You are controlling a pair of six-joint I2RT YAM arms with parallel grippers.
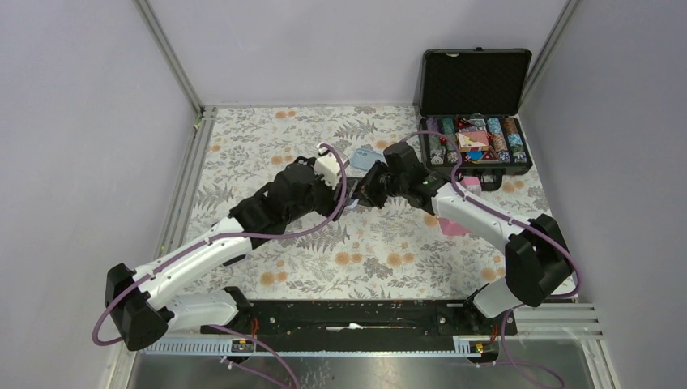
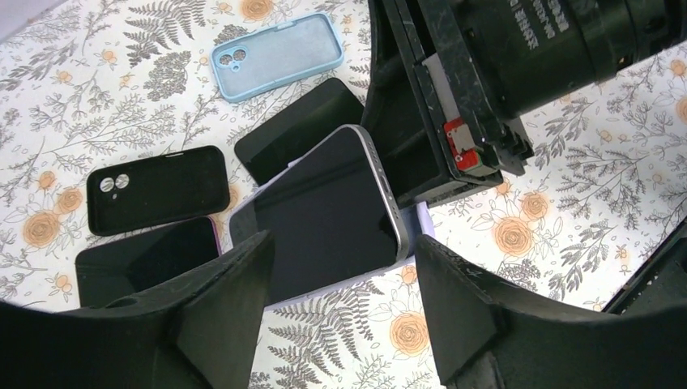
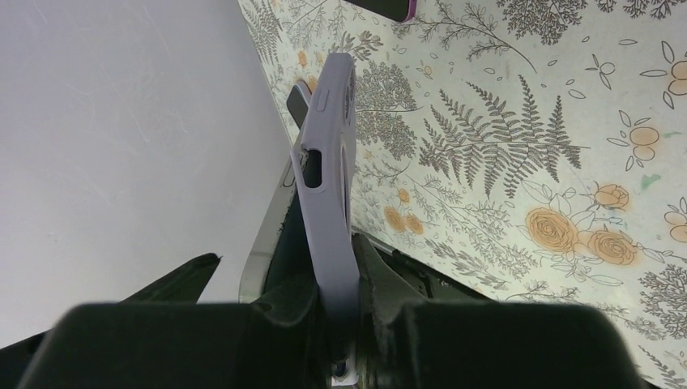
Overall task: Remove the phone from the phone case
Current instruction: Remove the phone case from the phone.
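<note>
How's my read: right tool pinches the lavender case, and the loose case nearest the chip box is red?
One slip: the loose case is light blue, not red; the left wrist view shows it. The right tool does pinch the lavender case.

Mid-counter (image 1: pixel 267 138), the phone (image 2: pixel 324 215) sits in its phone case (image 3: pixel 332 162), which the right end effector (image 3: pixel 328 275) clamps. The left end effector (image 2: pixel 342 247) hangs just left of it. Behind them lie a spare phone (image 2: pixel 300 130), then an empty case (image 2: pixel 275 55). A poker chip case (image 1: pixel 474 81) stands at the far right.
</note>
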